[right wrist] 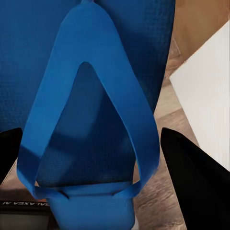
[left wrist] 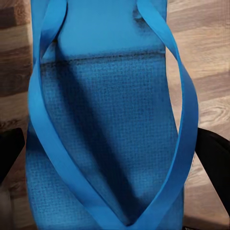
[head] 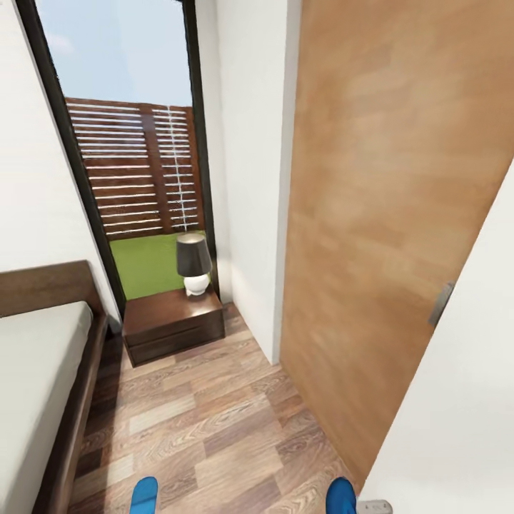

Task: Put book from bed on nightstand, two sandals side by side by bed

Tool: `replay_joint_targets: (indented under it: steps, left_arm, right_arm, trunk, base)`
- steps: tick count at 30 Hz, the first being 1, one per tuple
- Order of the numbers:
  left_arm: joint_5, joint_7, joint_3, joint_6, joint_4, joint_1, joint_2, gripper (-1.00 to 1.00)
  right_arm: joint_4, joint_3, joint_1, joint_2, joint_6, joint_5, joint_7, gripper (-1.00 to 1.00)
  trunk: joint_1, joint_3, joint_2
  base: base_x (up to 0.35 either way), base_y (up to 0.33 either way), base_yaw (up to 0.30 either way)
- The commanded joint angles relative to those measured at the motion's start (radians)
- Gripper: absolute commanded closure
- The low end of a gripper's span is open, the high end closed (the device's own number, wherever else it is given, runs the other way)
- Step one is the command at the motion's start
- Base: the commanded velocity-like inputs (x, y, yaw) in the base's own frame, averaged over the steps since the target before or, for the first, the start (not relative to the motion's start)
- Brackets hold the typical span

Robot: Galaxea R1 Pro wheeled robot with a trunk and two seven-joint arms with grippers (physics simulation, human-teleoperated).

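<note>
A bright blue sandal (left wrist: 110, 96) lies between the black fingers (left wrist: 213, 163) of my left gripper (left wrist: 110, 158), which is shut on its edges above the plank floor. The other sandal (right wrist: 72, 57) is held the same way in my right gripper (right wrist: 91, 153). In the head view the tips of the left sandal (head: 144, 495) and the right sandal (head: 341, 496) poke in at the bottom edge. The bed (head: 36, 371), a grey mattress in a dark frame, runs along the left. The nightstand (head: 171, 318) stands beside its headboard. The book is out of view.
A dark-shaded lamp (head: 193, 264) stands on the nightstand, in front of the tall window (head: 135, 164). An open wooden door (head: 385, 214) and a white wall (head: 464, 400) close in on the right. Wood floor (head: 207, 421) stretches between bed and door.
</note>
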Motion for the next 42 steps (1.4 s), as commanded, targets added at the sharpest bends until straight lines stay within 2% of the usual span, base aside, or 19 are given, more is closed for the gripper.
replay_joint_targets:
  steps: [1,10,32,42]
  left_arm:
    - [0.005,0.005,-0.009,-0.002,0.000,-0.001,0.000,1.00]
    - [0.005,0.004,-0.009,-0.002,0.000,-0.001,0.000,1.00]
    - [0.006,0.004,-0.009,-0.002,0.000,-0.001,0.000,1.00]
    - [0.006,0.004,-0.009,-0.002,0.000,-0.001,0.000,1.00]
  right_arm:
    - [0.001,0.002,-0.001,0.000,-0.003,0.000,0.003,1.00]
    - [0.001,0.002,-0.001,0.000,-0.003,0.000,0.003,1.00]
    - [0.001,0.002,-0.001,0.000,-0.003,0.000,0.003,1.00]
    - [0.001,0.002,-0.001,0.001,-0.003,0.000,0.003,1.00]
  trunk:
    - [0.001,-0.002,-0.002]
    - [0.001,-0.003,-0.002]
    - [0.001,-0.003,-0.002]
    - [0.001,-0.003,-0.002]
  base:
    - [0.258,0.122,0.080]
    - [0.258,0.100,0.022]
    - [0.260,0.005,0.051]
    - [0.270,0.000,0.216]
